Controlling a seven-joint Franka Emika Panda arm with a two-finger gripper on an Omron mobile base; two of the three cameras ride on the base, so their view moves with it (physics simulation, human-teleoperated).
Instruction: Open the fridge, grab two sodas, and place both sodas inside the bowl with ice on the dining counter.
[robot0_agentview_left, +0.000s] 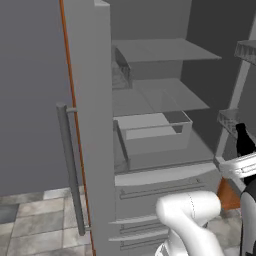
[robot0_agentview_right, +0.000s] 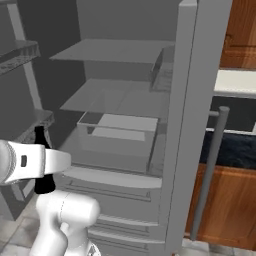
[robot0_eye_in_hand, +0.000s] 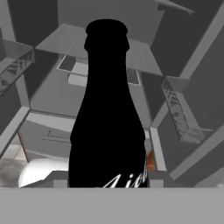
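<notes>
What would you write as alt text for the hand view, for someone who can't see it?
A slim black glass-like bottle with a narrow neck stands upright, close up in the middle, white script low on its side. Behind it lies the grey open fridge interior with bare shelves and wire door racks.

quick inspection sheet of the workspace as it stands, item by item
surface: grey stone floor tiles in front of the fridge
job's things: fridge open, shelves and clear bin bare; black soda bottle upright, outside the compartment at the arm's end
clutter: nothing seen
claw: fingertips hidden; bottle stands right in front of the hand camera, apparently held, grip not visible
cables: nothing seen
surroundings: brown wood cabinets beside the fridge
</notes>
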